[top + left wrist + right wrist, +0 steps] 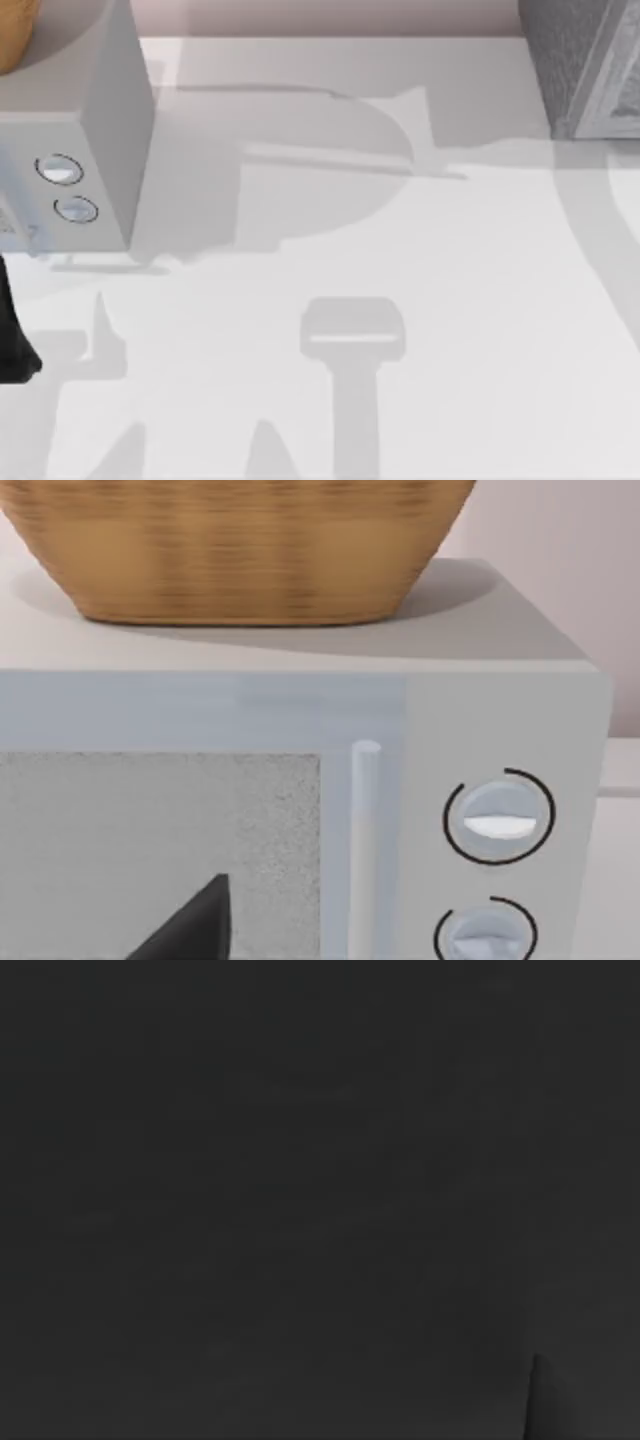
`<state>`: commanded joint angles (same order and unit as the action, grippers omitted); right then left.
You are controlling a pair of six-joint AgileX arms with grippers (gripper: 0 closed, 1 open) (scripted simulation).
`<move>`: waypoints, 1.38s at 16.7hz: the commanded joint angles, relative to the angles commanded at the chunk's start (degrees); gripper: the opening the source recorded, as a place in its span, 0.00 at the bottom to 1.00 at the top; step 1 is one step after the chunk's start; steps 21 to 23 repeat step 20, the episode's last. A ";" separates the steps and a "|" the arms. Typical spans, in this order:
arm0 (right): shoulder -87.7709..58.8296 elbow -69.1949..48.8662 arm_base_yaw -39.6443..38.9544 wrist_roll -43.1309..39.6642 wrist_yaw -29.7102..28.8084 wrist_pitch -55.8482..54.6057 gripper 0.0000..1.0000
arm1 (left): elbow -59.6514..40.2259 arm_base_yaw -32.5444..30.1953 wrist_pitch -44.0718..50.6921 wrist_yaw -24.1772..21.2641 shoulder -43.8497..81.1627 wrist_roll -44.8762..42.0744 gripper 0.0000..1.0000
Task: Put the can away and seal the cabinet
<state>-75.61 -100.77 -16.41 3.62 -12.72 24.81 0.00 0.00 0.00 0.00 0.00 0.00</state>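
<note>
Can: I cannot tell where it is from these views. The cabinet may be the grey speckled box (pixel 590 70) at the far right corner of the table (pixel 450 300), cut off by the frame edge; I cannot tell whether it is open or closed. On the table's left side stands a pale grey microwave (pixel 90 150), two round knobs (pixel 58 169) one above the other on its control panel. A woven tan basket (pixel 240 550) sits on the microwave's top, set back from its front edge. The left wrist view faces the microwave's front squarely: a speckled door window (pixel 160 850), an upright bar handle (pixel 365 820) beside it, then the knobs to the handle's other side. The left arm (pixel 12 330) is a dark shape at the left edge of the top view, just in front of the microwave. The left gripper (pixel 190 925) shows as a dark wedge against the door window; whether it is wide or narrow I cannot tell, nor whether it touches the door. The right wrist view is dark, and the right gripper's state I cannot tell.
</note>
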 joint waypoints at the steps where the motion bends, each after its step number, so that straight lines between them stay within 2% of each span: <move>1: 0.35 0.44 -2.43 -0.53 -3.23 0.08 1.00 | 0.00 0.00 0.00 0.00 0.00 0.00 1.00; 4: 1.17 1.68 -7.33 -1.87 -10.42 0.31 1.00 | 0.00 0.00 0.00 0.00 0.00 0.00 1.00; 6: 1.42 2.15 -8.73 -2.34 -12.62 0.40 1.00 | 0.00 0.00 0.00 0.00 0.00 0.00 1.00; 12: 2.22 1.70 -7.83 -2.85 -13.46 0.59 1.00 | 0.00 0.00 0.00 0.00 0.00 0.00 1.00; 19: -5.93 -4.09 -3.32 -2.80 -9.10 -1.78 1.00 | 0.00 0.00 0.00 0.00 0.00 0.00 1.00; 23: -6.26 -4.30 -3.11 -2.80 -8.90 -1.89 1.00 | 0.00 0.00 0.00 0.00 0.00 0.00 1.00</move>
